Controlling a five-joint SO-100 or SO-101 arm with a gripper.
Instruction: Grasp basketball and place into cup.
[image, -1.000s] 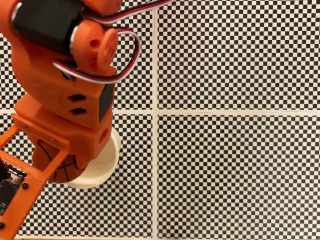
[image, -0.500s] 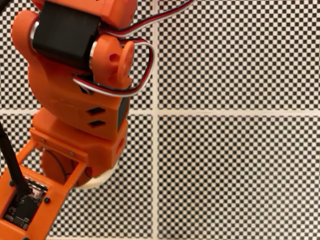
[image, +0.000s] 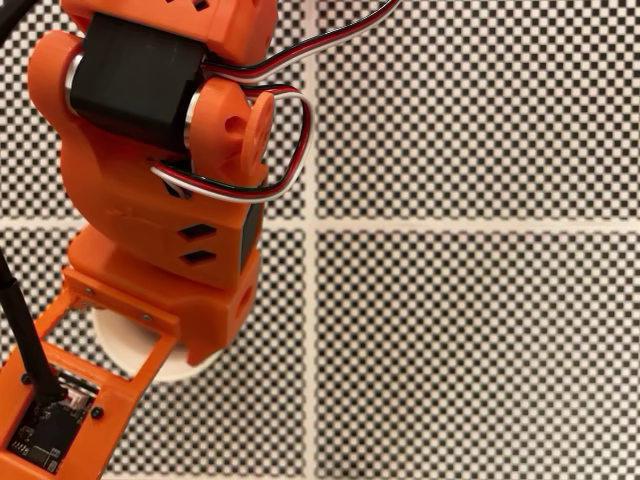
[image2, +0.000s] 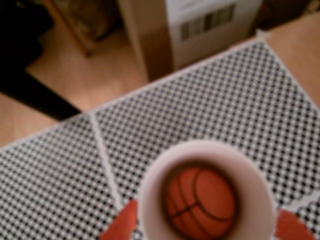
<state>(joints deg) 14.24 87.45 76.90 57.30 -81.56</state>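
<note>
Basketball (image2: 200, 201) lies inside the cup (image2: 152, 205), low in the wrist view and right of centre, resting at the bottom with pale wall showing all round it. Nothing touches it. The gripper (image2: 204, 227) straddles the cup at the bottom edge of that view, its 2 orange fingertips (image2: 120, 227) showing outside the rim, 1 at the lower left and 1 at the lower right, so the fingers are spread wide and released, grasping nothing; the ball sits between them but down in the cup (below their level, as far as I can judge).

By my reading the placing is done and the step in hand is withdrawal. To do it well, the arm should lift straight up with the fingers kept apart, since both tips stand close beside the rim and a sideways drift could tip the light cup.

In the fixed view the orange arm (image: 160, 200) fills the left side over the checkered mat (image: 470, 350), with a slice of the cup (image: 125, 340) peeking out beneath it at lower left.
</note>
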